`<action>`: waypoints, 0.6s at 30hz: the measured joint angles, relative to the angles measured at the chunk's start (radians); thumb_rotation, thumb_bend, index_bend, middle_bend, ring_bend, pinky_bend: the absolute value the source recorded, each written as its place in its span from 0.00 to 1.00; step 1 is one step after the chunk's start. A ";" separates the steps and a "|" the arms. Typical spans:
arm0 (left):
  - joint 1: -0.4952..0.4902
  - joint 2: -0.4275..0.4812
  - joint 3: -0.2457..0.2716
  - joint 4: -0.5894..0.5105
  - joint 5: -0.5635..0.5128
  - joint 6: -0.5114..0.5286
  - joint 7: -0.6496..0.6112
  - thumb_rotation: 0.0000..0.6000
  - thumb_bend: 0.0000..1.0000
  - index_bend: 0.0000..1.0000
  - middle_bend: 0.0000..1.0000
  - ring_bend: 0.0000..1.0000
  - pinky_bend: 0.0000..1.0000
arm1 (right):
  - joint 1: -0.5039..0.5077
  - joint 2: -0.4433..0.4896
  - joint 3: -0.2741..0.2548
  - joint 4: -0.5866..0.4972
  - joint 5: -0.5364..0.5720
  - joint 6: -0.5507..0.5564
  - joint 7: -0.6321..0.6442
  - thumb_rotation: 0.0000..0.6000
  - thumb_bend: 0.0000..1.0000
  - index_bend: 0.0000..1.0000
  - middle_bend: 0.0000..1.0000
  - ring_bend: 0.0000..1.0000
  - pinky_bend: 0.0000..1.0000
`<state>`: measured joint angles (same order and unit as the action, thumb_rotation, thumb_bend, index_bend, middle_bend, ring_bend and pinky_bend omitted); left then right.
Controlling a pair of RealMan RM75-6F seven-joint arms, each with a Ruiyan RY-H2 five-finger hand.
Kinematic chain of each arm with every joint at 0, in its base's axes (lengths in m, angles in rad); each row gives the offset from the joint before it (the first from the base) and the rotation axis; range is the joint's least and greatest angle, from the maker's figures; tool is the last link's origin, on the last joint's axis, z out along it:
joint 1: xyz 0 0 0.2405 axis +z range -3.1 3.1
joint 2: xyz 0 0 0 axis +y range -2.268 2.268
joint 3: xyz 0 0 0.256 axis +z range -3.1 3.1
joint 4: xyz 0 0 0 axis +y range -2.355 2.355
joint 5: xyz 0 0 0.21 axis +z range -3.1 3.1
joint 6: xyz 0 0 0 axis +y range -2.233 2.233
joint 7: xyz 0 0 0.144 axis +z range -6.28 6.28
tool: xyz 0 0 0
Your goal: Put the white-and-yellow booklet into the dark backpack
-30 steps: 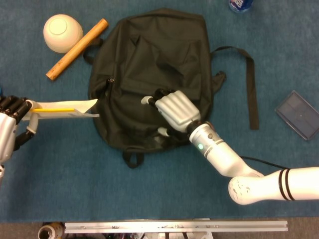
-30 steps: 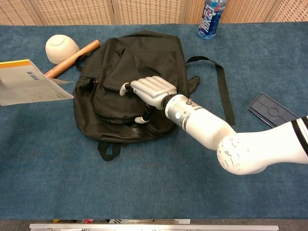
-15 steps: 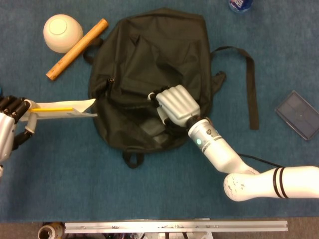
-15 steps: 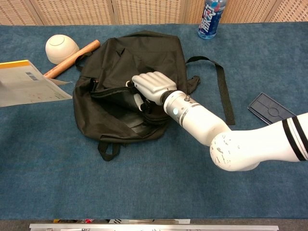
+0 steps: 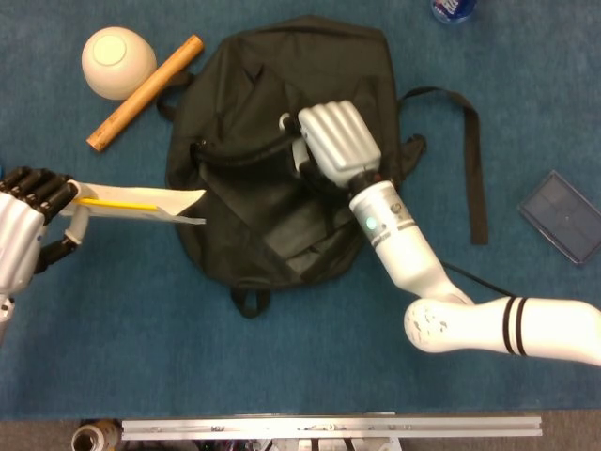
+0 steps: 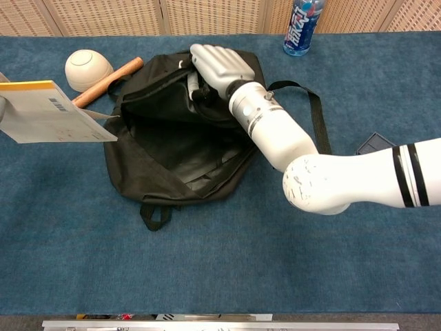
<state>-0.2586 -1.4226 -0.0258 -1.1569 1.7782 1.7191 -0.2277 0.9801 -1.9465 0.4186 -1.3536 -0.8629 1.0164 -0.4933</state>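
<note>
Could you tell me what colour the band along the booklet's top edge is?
Yellow, on the booklet; clearest in the chest view.

The backpack (image 6: 172,152) mouth gapes wide toward the booklet (image 6: 48,114), whose tip is already over the bag's left edge.

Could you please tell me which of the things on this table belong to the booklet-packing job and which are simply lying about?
Belongs to the job:
booklet, held by the left hand
backpack, flap held up by the right hand

Lying about:
white bowl
wooden stick
drink bottle
dark tray
</note>
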 measured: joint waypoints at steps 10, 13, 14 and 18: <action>-0.075 -0.024 -0.008 -0.009 0.040 -0.024 -0.054 1.00 0.32 0.77 0.65 0.51 0.51 | 0.052 -0.019 0.144 -0.002 0.068 0.015 0.087 1.00 0.88 0.72 0.63 0.65 0.81; -0.100 -0.050 -0.013 -0.006 0.048 -0.036 -0.062 1.00 0.32 0.77 0.65 0.51 0.51 | 0.068 -0.029 0.179 0.001 0.089 0.019 0.119 1.00 0.88 0.72 0.63 0.65 0.81; -0.108 -0.058 -0.014 -0.005 0.050 -0.039 -0.062 1.00 0.32 0.77 0.65 0.51 0.51 | 0.074 -0.033 0.192 0.003 0.101 0.019 0.128 1.00 0.88 0.72 0.63 0.65 0.81; -0.140 -0.093 -0.019 0.001 0.060 -0.054 -0.058 1.00 0.32 0.77 0.65 0.51 0.51 | 0.096 -0.041 0.229 0.007 0.144 0.018 0.157 1.00 0.88 0.72 0.63 0.65 0.81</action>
<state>-0.3983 -1.5153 -0.0453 -1.1564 1.8384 1.6651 -0.2854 1.0757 -1.9877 0.6478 -1.3467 -0.7188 1.0348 -0.3367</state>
